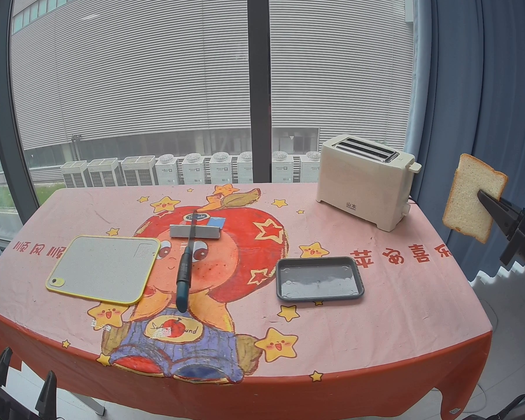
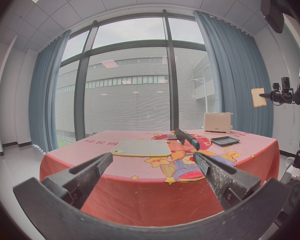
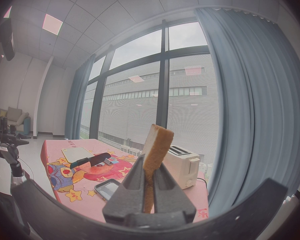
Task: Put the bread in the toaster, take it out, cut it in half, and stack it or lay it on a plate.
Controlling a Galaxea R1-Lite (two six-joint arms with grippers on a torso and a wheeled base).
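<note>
One slice of bread [image 1: 474, 196], pinched near upright in the right gripper [image 1: 485, 198], in the air beyond the right edge of the table [image 1: 391, 322], well apart from the toaster [image 1: 364, 179]; best lowered edge-first, aligned with a slot [image 1: 364, 149]; left gripper [image 2: 152, 157] spread, empty

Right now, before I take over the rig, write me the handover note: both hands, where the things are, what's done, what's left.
Left hand: open, empty, low in front of the table's near left edge.
Right hand: shut on the bread, held upright in the air past the table's right edge, to the right of the toaster.
On the table: toaster at far right, slots empty; dark tray in front of it; knife in the middle, blade end propped on a small block; cutting board at left.
Done: bread in hand.
Left: toast, remove, halve, plate.
</note>
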